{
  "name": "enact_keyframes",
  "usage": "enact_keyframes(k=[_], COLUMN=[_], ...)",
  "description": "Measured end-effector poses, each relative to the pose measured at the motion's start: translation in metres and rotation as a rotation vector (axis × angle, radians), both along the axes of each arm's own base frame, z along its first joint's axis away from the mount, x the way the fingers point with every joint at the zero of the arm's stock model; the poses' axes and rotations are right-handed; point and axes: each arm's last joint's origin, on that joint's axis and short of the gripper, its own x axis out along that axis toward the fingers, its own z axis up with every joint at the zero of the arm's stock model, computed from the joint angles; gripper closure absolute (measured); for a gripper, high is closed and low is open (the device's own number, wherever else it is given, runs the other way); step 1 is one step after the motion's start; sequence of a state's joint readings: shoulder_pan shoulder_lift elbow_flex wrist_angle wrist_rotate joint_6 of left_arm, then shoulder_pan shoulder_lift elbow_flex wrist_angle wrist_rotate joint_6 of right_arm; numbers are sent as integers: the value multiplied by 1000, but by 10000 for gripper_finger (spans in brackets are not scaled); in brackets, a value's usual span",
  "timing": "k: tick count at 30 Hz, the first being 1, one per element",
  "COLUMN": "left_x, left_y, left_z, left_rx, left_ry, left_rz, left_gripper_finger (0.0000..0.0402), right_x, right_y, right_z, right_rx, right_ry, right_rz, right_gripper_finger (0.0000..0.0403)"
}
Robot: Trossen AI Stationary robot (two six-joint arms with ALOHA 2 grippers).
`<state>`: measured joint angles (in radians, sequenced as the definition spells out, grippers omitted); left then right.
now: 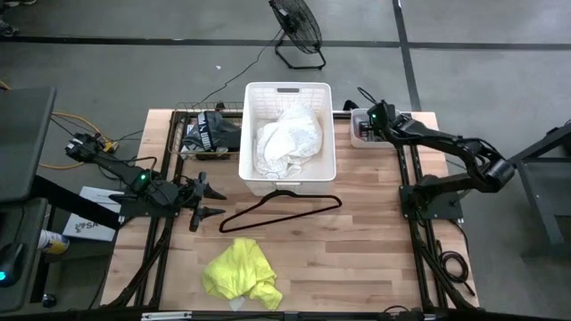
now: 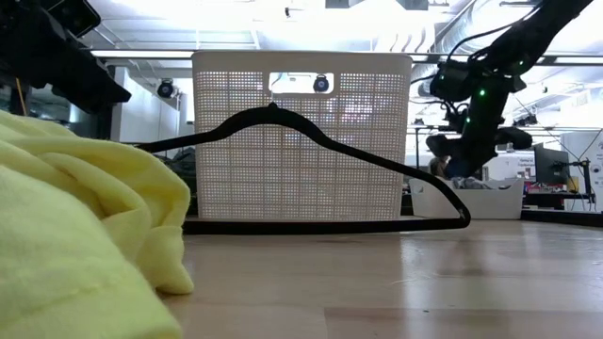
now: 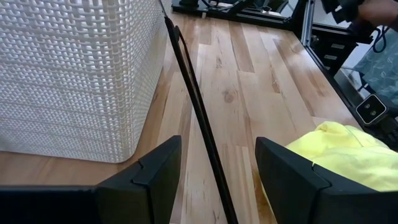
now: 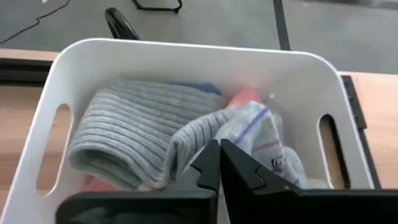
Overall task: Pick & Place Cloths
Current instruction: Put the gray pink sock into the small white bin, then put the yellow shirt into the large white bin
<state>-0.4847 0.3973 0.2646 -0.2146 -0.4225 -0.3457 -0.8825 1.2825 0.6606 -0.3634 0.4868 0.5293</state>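
Observation:
The white basket (image 1: 288,138) at the table's far middle holds a large white cloth (image 1: 287,143). A yellow cloth (image 1: 243,272) lies crumpled by the near edge. Dark cloths (image 1: 210,132) sit in a wire tray at the far left. My right gripper (image 4: 219,152) is shut above a small white bin (image 1: 364,132) holding grey ribbed cloth (image 4: 134,140) and blue and pink pieces. My left gripper (image 3: 217,180) is open with its fingers to the left of the black hanger (image 1: 281,209), apart from it. The hanger's bar is on the table and its hook is at the basket's near wall. My right gripper's shut fingertips (image 4: 211,155) point down at a fold of grey and white cloth (image 4: 249,124) in the small bin. The fingers hide the spot, so I cannot tell whether they touch it.
The hanger (image 2: 283,122) stretches across the table between the basket and the yellow cloth (image 2: 75,235). Bare wood lies on the table's right half. Black frame rails run along both sides. A floor fan (image 1: 299,27) stands beyond the far edge.

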Motion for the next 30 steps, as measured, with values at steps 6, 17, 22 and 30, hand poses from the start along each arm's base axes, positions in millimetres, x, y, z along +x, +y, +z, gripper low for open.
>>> enact_keyframes(k=[6,17,22,30], left_x=[0,0,0,0], left_y=[0,0,0,0], left_z=[0,0,0,0], left_rx=[-4,-20,-23,-23], left_ry=[0,0,0,0], left_rz=[1,6,7,7], left_gripper_finger=[201,201,201,201], right_x=[-2,26,42,56], right_y=[9,53,81,118], right_z=[8,28,31,9], right_rx=[10,-9,49,119], right_ry=[-7,-51,-100,-245], right_rz=[29,398,642,1037], right_gripper_finger=[399,399,399,399])
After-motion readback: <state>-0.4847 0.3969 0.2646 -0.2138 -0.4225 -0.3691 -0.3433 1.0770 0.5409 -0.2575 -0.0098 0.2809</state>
